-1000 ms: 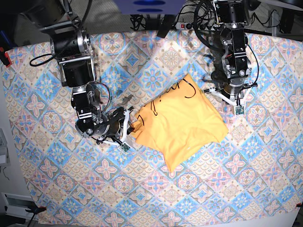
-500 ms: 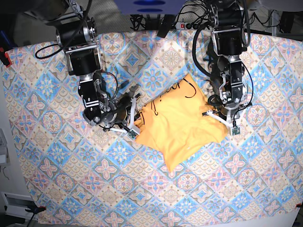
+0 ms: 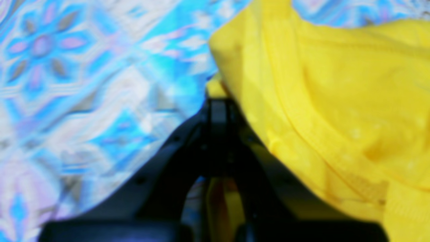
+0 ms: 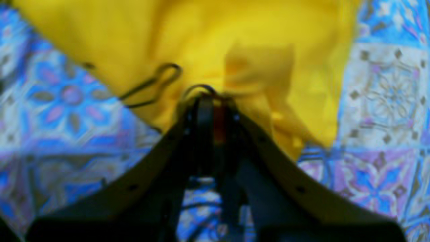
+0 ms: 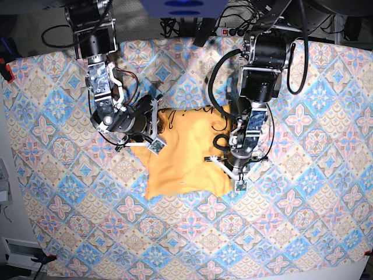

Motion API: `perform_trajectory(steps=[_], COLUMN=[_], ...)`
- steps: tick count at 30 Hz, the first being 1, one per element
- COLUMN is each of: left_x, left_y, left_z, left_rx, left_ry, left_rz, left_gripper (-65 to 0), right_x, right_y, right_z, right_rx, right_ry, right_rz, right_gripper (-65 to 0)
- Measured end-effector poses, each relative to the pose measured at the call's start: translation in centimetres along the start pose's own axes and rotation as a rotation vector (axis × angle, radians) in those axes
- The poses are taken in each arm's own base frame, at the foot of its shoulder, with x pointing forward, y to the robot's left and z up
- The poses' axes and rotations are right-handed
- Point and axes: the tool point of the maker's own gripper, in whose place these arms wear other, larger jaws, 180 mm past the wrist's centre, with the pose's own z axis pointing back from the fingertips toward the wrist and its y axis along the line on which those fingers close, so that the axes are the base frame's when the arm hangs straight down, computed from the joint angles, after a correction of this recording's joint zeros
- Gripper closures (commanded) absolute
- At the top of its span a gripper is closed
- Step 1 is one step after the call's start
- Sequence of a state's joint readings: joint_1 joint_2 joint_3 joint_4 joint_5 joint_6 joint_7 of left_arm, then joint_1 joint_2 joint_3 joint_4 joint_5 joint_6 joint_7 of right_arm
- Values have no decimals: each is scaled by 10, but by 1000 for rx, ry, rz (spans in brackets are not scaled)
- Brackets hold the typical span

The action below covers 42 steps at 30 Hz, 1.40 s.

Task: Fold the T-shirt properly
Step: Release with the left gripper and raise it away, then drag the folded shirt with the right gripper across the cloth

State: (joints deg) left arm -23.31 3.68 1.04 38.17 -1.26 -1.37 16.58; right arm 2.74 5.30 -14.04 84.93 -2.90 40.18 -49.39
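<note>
**Two tools clamp a yellow shirt at mid-table**

A table [image 5: 326,233] draped in a blue, pink and cream tile-patterned cloth [image 5: 70,221] fills the overhead view, reaching every edge but the cluttered far one, where black cables and a power strip [image 5: 228,31] lie.

The large yellow-orange short-sleeved soft fabric T-shirt [image 5: 183,157] sits near the middle of the table, bunched into a rough block with its lower hem [image 5: 186,192] toward the near edge. Thin black cursive script [image 5: 189,111] runs along its far side.

The right arm [image 5: 96,52] reaches in from the far-left corner; the left arm [image 5: 259,70] comes in from the far edge, right of centre.

The right tool [image 5: 152,125] meets the shirt's left, far corner. Its wrist camera shows the dark tool [image 4: 210,101] drawn together on a fold of yellow fabric [image 4: 218,43], with a loop of black script [image 4: 158,79] just beside the tips.

The left tool [image 5: 226,160] sits at the shirt's right edge. Its blurred wrist view shows the tool [image 3: 216,102] pinched together on a sliver of yellow cloth, with a stitched hem [image 3: 302,111] of the shirt draped over its right side and the patterned cloth [image 3: 84,84] to its left.
</note>
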Motion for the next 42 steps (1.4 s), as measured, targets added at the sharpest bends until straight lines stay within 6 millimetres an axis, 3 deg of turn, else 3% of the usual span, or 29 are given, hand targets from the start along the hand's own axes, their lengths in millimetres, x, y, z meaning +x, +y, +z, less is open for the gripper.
perform_trajectory(steps=[5,10,17,21,24,28,34,37,42], left_x=[5,-2,25,20,0,-9,-17,-24,-30], left_y=[-20,-22,31,61,89,120,118,120,117], left_z=[-4,11,65,97,116,142,179,195,198], left_rx=[-31,-43,40,106,166,240,247,259,250], left_ry=[9,39,-49,-71,-46,-61,-92,-89,-79], left_rz=[-29,-21,-26,39,54,34,32,14,13], left_gripper=[0,0,0,0,0,0,0,0,0], right_x=[2,10,27,52,67,89,123,125,98], right_y=[-6,-5,-1,27,53,81,100,105,101], right_z=[22,34,40,33,20,5,-23,-41,-70], right_rx=[-52,-78,-83,-3,59,138,223,281,316], right_ry=[-31,-66,-108,-183,-201,-214,-217,-232,-166], right_rz=[46,59,79,59,39,52,47,20,-43], right_gripper=[-56,-56,-57,-58,-58,-57,-56,-56,-56])
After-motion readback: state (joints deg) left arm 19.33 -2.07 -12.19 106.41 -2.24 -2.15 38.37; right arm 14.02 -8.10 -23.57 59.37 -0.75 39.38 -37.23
